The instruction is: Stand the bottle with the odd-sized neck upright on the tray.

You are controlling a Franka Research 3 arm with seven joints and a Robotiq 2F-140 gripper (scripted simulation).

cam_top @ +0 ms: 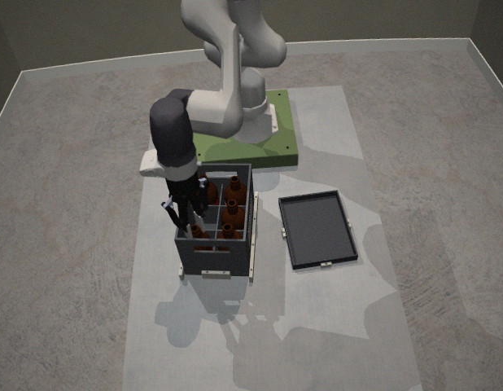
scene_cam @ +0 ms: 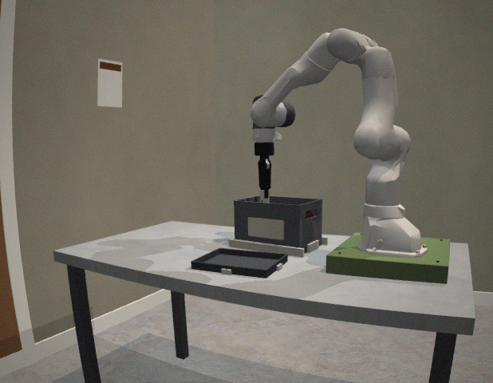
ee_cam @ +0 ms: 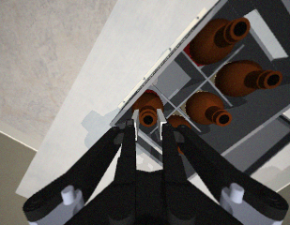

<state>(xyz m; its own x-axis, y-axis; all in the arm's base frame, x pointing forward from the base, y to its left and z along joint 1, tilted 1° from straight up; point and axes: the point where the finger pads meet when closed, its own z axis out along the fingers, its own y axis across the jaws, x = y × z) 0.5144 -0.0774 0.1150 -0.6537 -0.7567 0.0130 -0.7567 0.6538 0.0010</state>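
Note:
A dark grey crate (cam_top: 216, 222) with dividers stands on the table and holds brown bottles. In the wrist view three of them (ee_cam: 220, 42) (ee_cam: 245, 80) (ee_cam: 207, 109) stand free in their cells, and one is mostly hidden behind a finger. My gripper (ee_cam: 147, 115) points straight down into the crate's front left cell. Its fingers are shut on the neck of the brown bottle (ee_cam: 148, 114) there, which still stands in its cell. The gripper also shows in the overhead view (cam_top: 188, 227) and the side view (scene_cam: 264, 195). The empty black tray (cam_top: 317, 229) lies flat to the right of the crate.
The arm's green base plate (cam_top: 247, 145) lies behind the crate. Beige stops edge the crate (cam_top: 216, 274) and the tray (cam_top: 323, 261). The table has an edge close to the tray in the side view (scene_cam: 238, 284).

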